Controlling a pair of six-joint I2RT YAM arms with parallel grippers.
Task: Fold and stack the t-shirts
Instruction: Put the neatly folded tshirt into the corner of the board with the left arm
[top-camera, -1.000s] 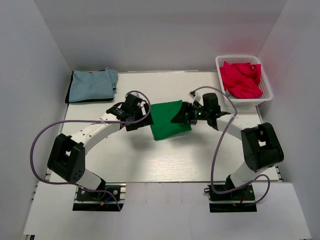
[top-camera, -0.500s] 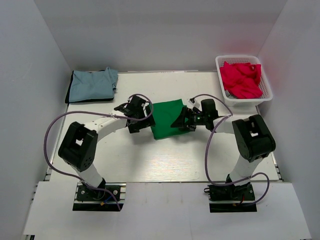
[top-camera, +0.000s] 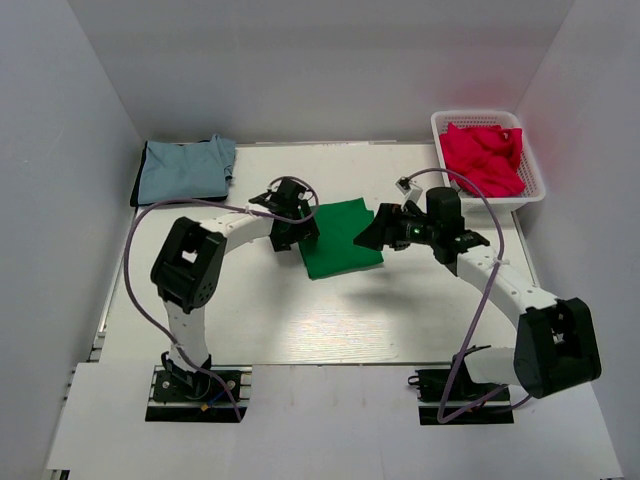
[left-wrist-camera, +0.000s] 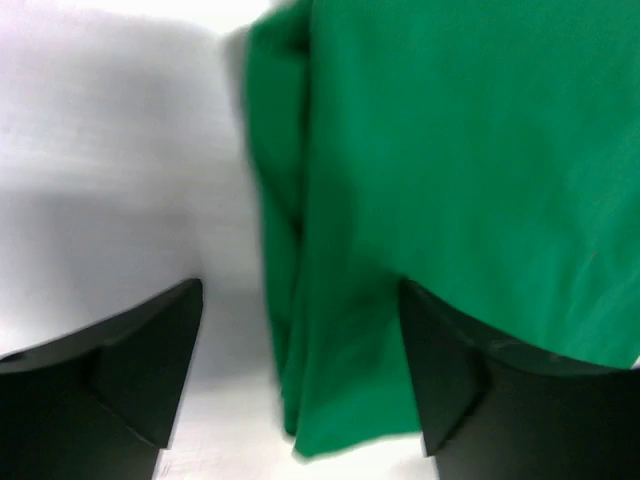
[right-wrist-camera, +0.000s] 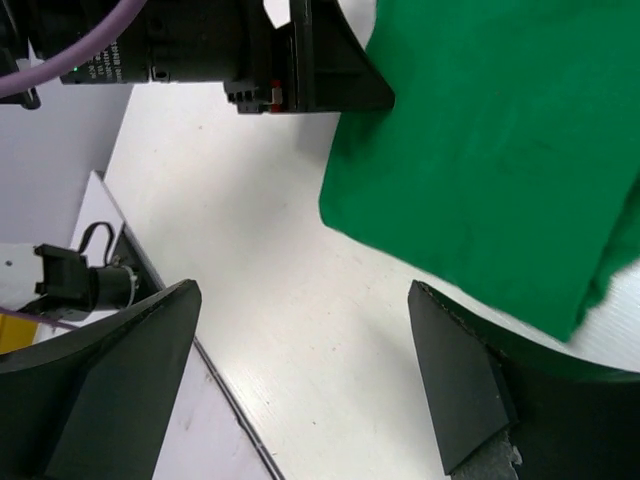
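A folded green t-shirt (top-camera: 340, 237) lies flat in the middle of the table; it fills the left wrist view (left-wrist-camera: 440, 170) and shows in the right wrist view (right-wrist-camera: 500, 150). My left gripper (top-camera: 298, 228) is open at the shirt's left edge, its jaws straddling the layered edge (left-wrist-camera: 300, 330) low on the table. My right gripper (top-camera: 375, 232) is open and empty, raised above the table beside the shirt's right edge. A folded light blue t-shirt (top-camera: 185, 170) lies on a dark one at the back left. Red t-shirts (top-camera: 483, 158) fill the white basket (top-camera: 533, 190).
The white basket stands at the back right by the wall. Grey walls close in the table on three sides. The left arm's gripper body (right-wrist-camera: 250, 55) shows in the right wrist view across the green shirt.
My right gripper has lifted back to the right. My left gripper has come down at the shirt's left edge. The green shirt lies flat.
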